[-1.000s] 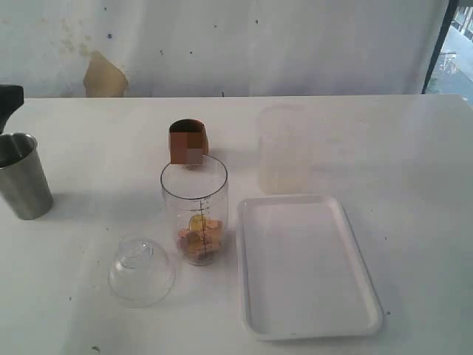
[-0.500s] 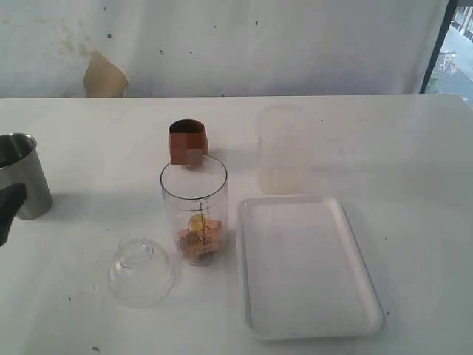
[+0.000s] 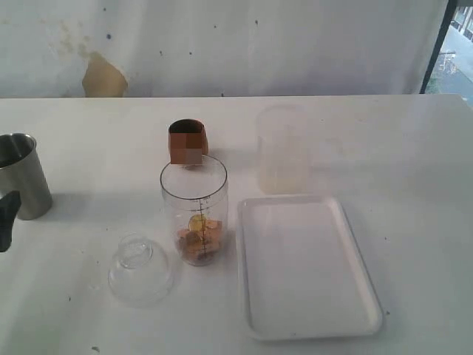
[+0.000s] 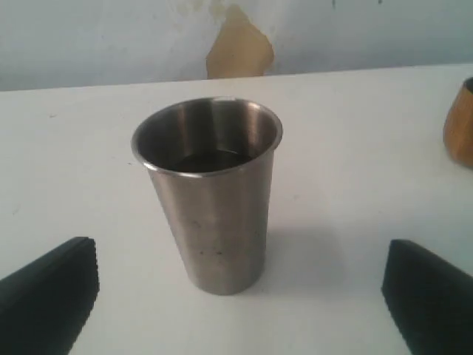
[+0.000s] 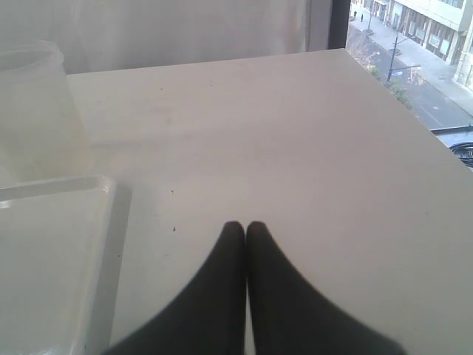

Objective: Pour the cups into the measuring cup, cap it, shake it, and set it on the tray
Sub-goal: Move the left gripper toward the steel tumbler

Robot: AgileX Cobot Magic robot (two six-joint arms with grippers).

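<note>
Tray lay flat on the white tabletop, front right, nothing on it. Measuring cup stood upright just left of the tray's far half, uncapped, scale facing the exterior camera, with small orange and yellow pieces at its bottom. Frosted cup stood upright just behind the tray's far edge; your right wrist view caught it beside the tray rim. Steel tumbler stood upright at the far left of the tabletop, well apart from the measuring cup; its inside looked dark and you could not tell the contents. Wooden cup stood just behind the measuring cup, part pixelated. Cap rested on the tabletop just front-left of the measuring cup, off it.

Your left hand was spread wide and held nothing; the steel tumbler sat ahead of its two fingers, apart from both. Only a dark bit of that hand showed at the exterior view's left edge, just in front of the tumbler. Your right hand had its fingers pressed together on nothing, over bare tabletop beside the tray.
</note>
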